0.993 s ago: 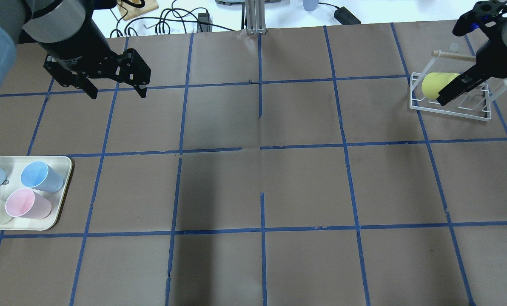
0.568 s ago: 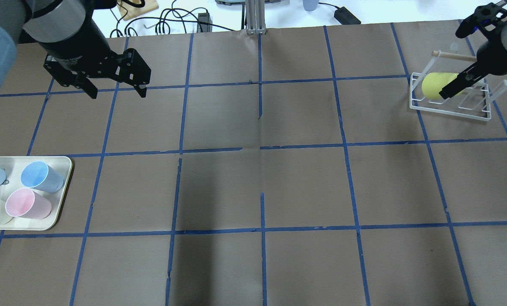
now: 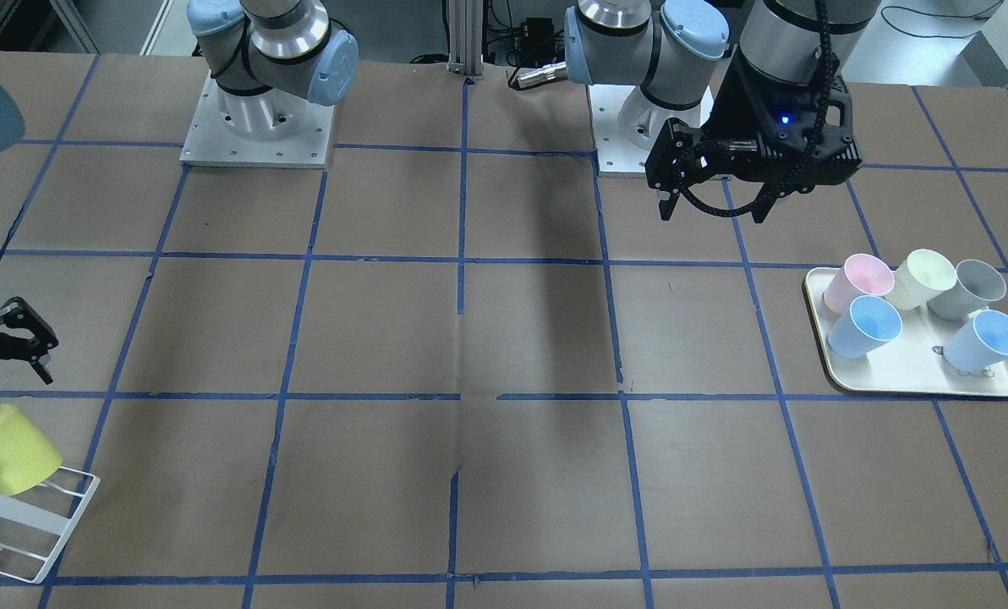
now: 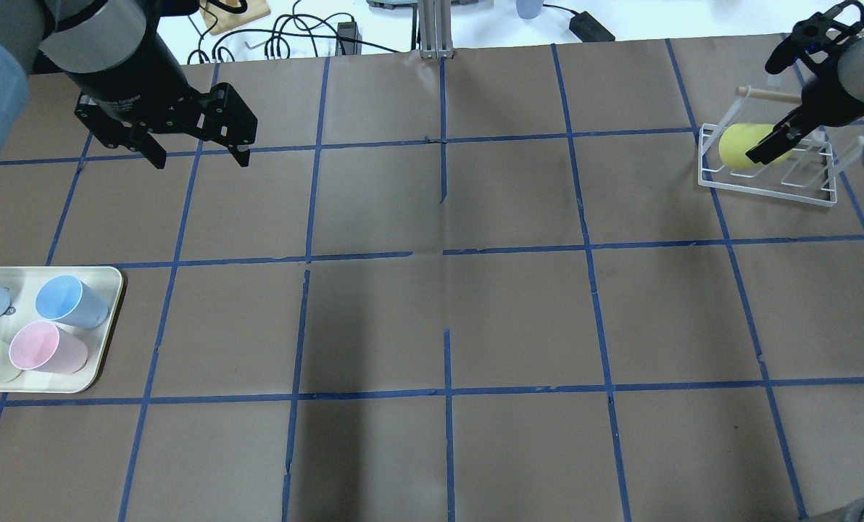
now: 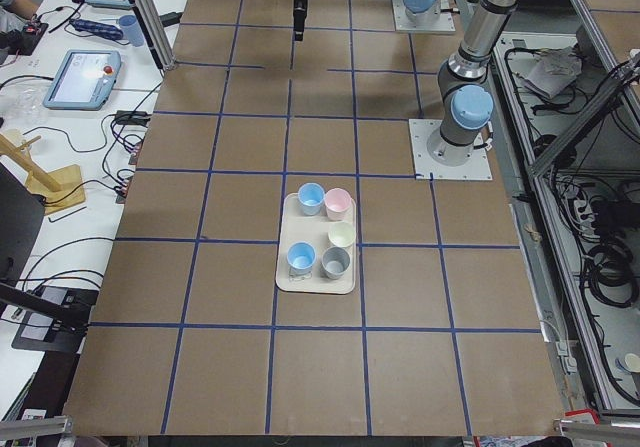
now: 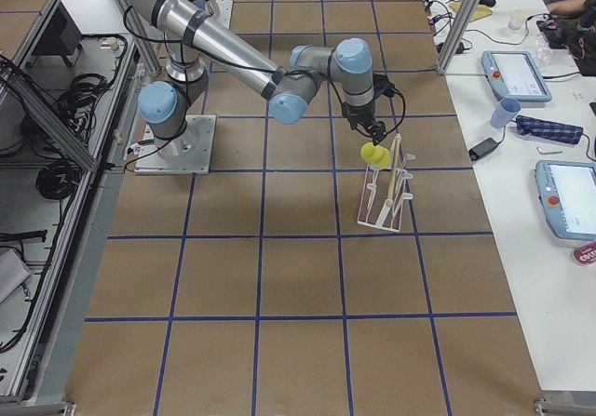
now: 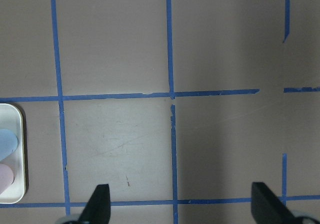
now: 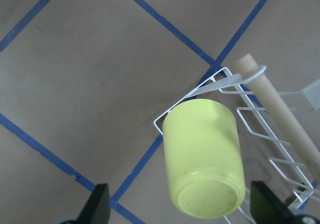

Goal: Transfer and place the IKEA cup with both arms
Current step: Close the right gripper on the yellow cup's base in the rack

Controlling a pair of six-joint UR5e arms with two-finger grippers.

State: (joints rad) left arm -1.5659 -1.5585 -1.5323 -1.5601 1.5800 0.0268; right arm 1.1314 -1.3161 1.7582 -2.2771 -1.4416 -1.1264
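Note:
The bright yellow IKEA cup (image 4: 735, 145) hangs tilted, base outward, on a white wire rack (image 4: 765, 190) at the table's far right. It also shows in the front view (image 3: 1, 448), the right side view (image 6: 375, 154) and the right wrist view (image 8: 205, 159). My right gripper (image 4: 763, 109) is open and hovers by the cup. In the wrist view its fingertips (image 8: 97, 204) stand wide apart on either side of the cup's base and do not touch it. My left gripper (image 4: 201, 161) is open and empty above bare table, as its wrist view (image 7: 180, 206) shows.
A cream tray (image 3: 918, 376) on my left side holds pink, pale yellow, grey and two light blue cups. It also shows in the overhead view (image 4: 106, 290). The rack has a wooden dowel (image 8: 280, 114) and wire prongs beside the cup. Cables lie beyond the table's far edge.
My right gripper has shrunk in the overhead view and shifted slightly toward the far edge, one finger still across the cup. The left arm and the cup have not moved.

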